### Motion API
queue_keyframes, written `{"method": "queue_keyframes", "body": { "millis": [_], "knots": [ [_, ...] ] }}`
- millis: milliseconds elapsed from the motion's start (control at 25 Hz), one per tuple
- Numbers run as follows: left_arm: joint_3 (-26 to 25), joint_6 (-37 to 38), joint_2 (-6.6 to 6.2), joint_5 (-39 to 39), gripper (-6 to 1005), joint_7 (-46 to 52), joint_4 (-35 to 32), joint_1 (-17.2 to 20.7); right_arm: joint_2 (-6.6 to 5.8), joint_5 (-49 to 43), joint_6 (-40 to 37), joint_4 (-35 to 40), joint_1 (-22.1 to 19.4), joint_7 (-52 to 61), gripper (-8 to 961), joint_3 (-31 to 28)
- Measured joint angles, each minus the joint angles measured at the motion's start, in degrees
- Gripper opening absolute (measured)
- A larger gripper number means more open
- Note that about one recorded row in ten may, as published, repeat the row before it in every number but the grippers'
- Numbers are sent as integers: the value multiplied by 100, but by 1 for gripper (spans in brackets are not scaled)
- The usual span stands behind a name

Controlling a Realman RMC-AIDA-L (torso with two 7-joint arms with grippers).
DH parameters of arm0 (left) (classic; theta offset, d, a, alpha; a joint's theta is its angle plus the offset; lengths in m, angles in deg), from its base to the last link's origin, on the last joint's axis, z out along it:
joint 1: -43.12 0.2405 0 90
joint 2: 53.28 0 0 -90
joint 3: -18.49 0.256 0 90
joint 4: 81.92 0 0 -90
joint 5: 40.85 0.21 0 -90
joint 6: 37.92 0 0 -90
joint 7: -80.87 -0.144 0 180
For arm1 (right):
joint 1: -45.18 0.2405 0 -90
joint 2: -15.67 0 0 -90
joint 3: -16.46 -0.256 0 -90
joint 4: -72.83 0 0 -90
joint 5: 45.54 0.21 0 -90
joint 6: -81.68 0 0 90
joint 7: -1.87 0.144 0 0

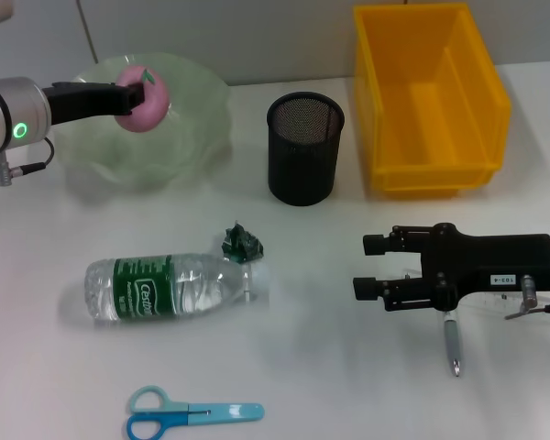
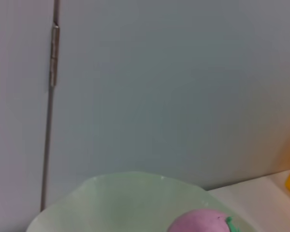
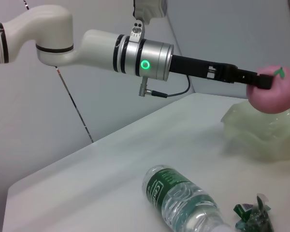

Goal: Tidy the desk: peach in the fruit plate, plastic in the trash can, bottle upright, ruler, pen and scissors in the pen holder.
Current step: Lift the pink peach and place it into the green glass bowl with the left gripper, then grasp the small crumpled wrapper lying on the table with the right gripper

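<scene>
1. Left gripper (image 1: 128,94): fingers pinching the peach (image 1: 141,97), holding it in the air over the fruit plate (image 1: 188,137). In the right wrist view the peach (image 3: 274,89) sits clear above the plate (image 3: 261,135), with its green leaf on top.
2. Right gripper (image 1: 371,266): fingers spread, holding nothing, low over the bench (image 1: 348,367). The fingers point toward the bottle side.
3. Bottle (image 1: 165,286): lying on its side, well out ahead of the right fingers. Its long axis runs roughly in line with those fingers, cap end toward them and base away.
4. Plastic scrap (image 1: 242,243): dark green and crumpled, just beside the bottle neck on the far side, between the bottle and the pen holder (image 1: 303,147).
5. Pen (image 1: 452,341): lies under the right gripper body, behind the fingertips. Its long axis crosses the fingers' direction, tip toward the bench's near edge.
6. Scissors (image 1: 188,415): near the front edge, on the near side of the bottle. Long axis is roughly parallel to the bottle, handles away from the right fingers and blades toward them.
7. Trash can (image 1: 481,101): the yellow bin, beyond the right gripper and beside the pen holder.
</scene>
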Motion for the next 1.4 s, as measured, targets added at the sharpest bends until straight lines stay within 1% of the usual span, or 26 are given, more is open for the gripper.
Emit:
{"method": "queue_keyframes", "body": {
  "millis": [440, 760, 880, 960, 1080, 1240, 1320, 1400],
  "knots": [
    [70, -92, -1, -8, 385, 2, 31, 7, -9, -4, 0, -2, 7, 0, 777, 0],
    [82, -100, -5, -9, 818, -5, 41, -6, -16, -9, 1, -3, -3, 13, 777, 0],
    [82, -76, -5, -47, 833, -5, 5, 4, -16, -9, 1, 5, -13, 20, 777, 0],
    [74, 131, -18, -231, 843, -29, -93, 78, -20, -9, 3, 6, -14, 64, 777, 0],
    [37, 944, -43, -600, 847, -314, -337, 261, -35, -10, 3, 9, 1, 127, 777, 0],
    [21, 2515, -64, -1152, 844, -908, -862, 756, -58, -10, -13, 14, 4, 149, 776, 0],
    [21, 3155, -80, -1294, 843, -1144, -1027, 955, -83, -10, -54, 17, 3, 173, 776, -5],
    [22, 3787, -127, -1427, 842, -1406, -1098, 1147, -104, -10, -86, 33, 6, 225, 776, -9]
  ]
}}
